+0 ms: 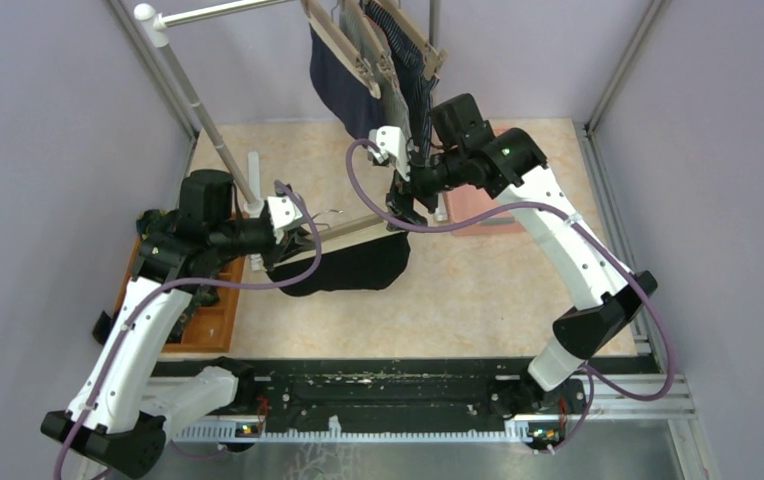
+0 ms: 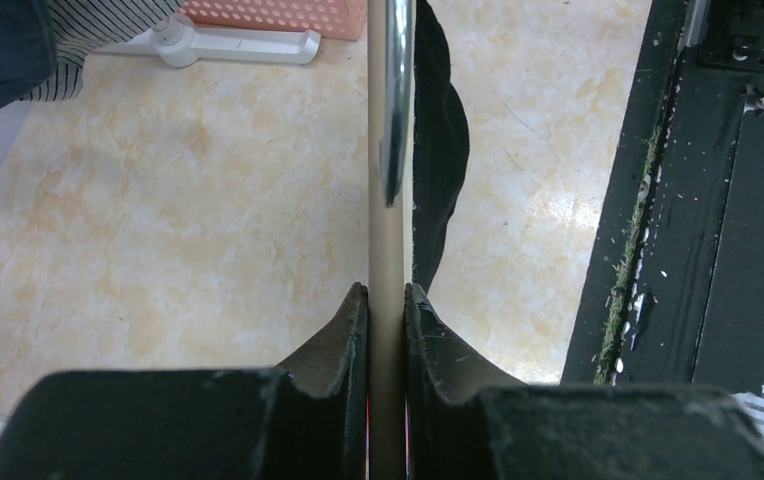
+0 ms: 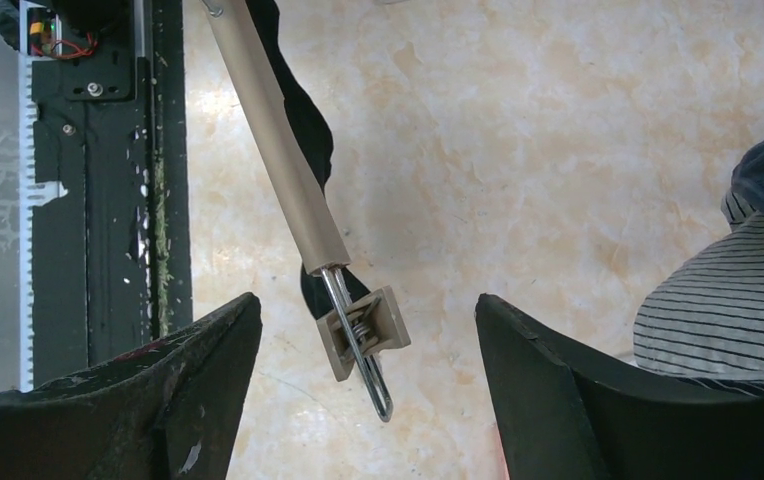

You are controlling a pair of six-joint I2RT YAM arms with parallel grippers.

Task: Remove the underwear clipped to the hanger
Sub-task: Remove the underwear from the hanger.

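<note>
My left gripper (image 1: 293,228) (image 2: 386,290) is shut on the beige bar of a hanger (image 1: 353,228) (image 2: 388,230), held high over the floor. Black underwear (image 1: 358,265) (image 2: 440,150) hangs from that bar. My right gripper (image 1: 405,200) (image 3: 368,300) stands open around the hanger's end clip (image 3: 363,333), touching nothing. Black cloth (image 3: 303,110) shows behind the bar (image 3: 273,140) and clip; whether the clip bites it I cannot tell. Up on the rail hang navy underwear (image 1: 343,85), a grey-white striped one (image 1: 393,95) (image 3: 728,300) and a pinstriped one (image 1: 418,80).
The rack's slanted pole (image 1: 193,100) and white foot (image 2: 233,45) stand beside the left arm. An orange tray (image 1: 220,320) lies at the left, a pink basket (image 1: 498,215) (image 2: 278,15) behind the right arm. A black rail (image 1: 398,385) (image 3: 108,200) runs along the near edge.
</note>
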